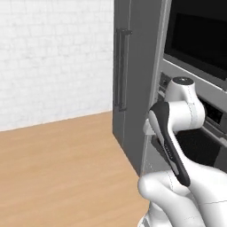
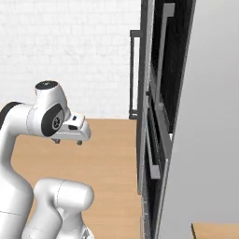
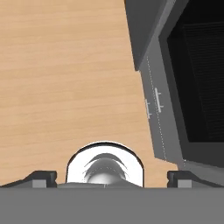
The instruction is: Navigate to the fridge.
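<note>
The tall matte-grey fridge (image 1: 133,80) with its long dark vertical bar handles (image 1: 120,71) stands ahead and to the left of the grey oven column with dark-glass doors (image 1: 199,40), against the white brick wall (image 1: 53,57); from the right base view its handle (image 2: 134,74) shows just beyond the ovens' edge. The base sits alongside the oven column, so it looks short of the fridge front and the drive seems unfinished. The white arm is folded up and tucked close to the body, probably to keep it clear of the cabinetry while driving. The gripper (image 3: 112,177) points down at the light wooden floor (image 3: 61,74), its two dark fingertips (image 3: 41,177) set wide apart and holding nothing
</note>
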